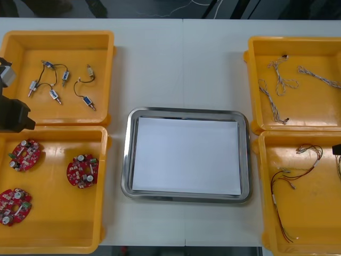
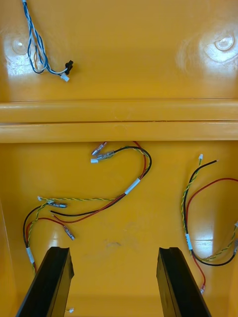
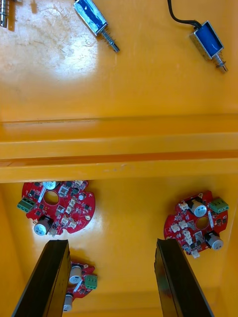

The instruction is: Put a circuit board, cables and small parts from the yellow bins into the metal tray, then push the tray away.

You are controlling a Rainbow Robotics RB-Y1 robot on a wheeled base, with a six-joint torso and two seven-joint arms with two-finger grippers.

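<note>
Fingers of the left gripper (image 3: pixel 110 243) stand wide apart above the near left yellow bin (image 1: pixel 53 230), holding nothing. The gap between them shows bare bin floor. Three round red boards lie flat in this bin. The first circuit board (image 3: pixel 57 207) is just beyond one fingertip. The second circuit board (image 3: pixel 197 224) is beyond and a little outside the other. The third circuit board (image 3: pixel 80 283) is partly hidden behind the first finger.

Past the bin's wall, in the far left yellow bin (image 1: pixel 101 49), lie small metal parts (image 3: pixel 94 18) with blue bodies, one trailing a black cable (image 3: pixel 174 14). In the front view the left arm (image 1: pixel 13 114) sits at the table's left edge, over the seam between those two bins.

The right gripper (image 2: pixel 114 251) is likewise spread wide and empty, above the near right yellow bin (image 1: pixel 319 224). Red and yellow cables (image 2: pixel 101 200) sprawl on the floor beyond its fingertips. One strand runs down behind a finger, but does not touch it. A second bundle (image 2: pixel 191 218) curls just beside the other finger.

Over the wall, in the far right yellow bin (image 1: pixel 319 50), lies a twisted blue and white cable (image 2: pixel 35 49).

The metal tray (image 1: pixel 126 160) rests on the light table (image 1: pixel 176 64) between the two pairs of bins — its white inside shows from rim to rim.
</note>
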